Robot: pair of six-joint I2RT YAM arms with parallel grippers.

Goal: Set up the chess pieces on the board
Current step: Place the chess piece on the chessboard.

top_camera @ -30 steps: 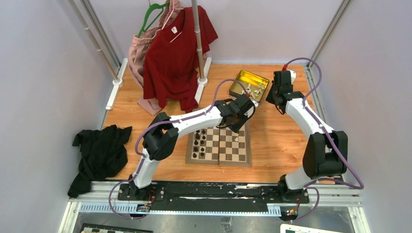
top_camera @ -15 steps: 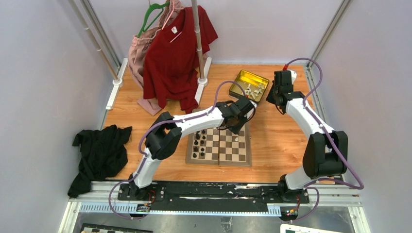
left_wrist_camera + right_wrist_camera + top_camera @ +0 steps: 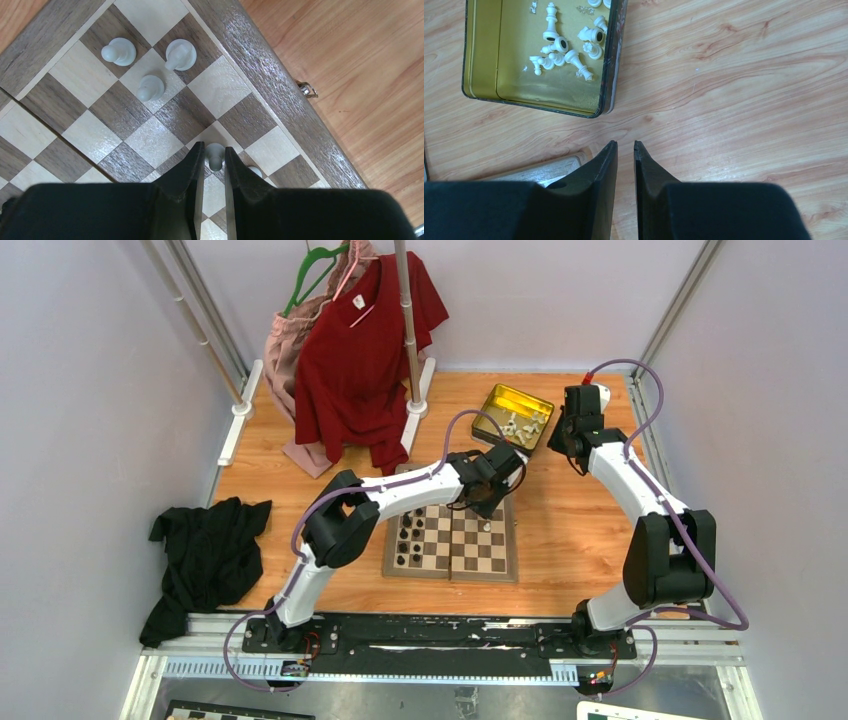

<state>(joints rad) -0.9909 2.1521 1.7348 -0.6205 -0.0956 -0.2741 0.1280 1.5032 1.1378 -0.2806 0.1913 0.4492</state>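
Only the left wrist view is showing the left gripper (image 3: 212, 150) pinching a white pawn (image 3: 215, 156) over the board's (image 3: 272, 102) squares; the right gripper (image 3: 625, 146), narrowly parted and empty, is hovering off the board beside the tin (image 3: 610, 65) of chess pieces (image 3: 566, 47).

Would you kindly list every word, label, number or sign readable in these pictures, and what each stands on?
None can be read.
The board has no letters or numbers on its border.
The gold tin shows no legible print.
The neck label on the red shirt is too small to read.
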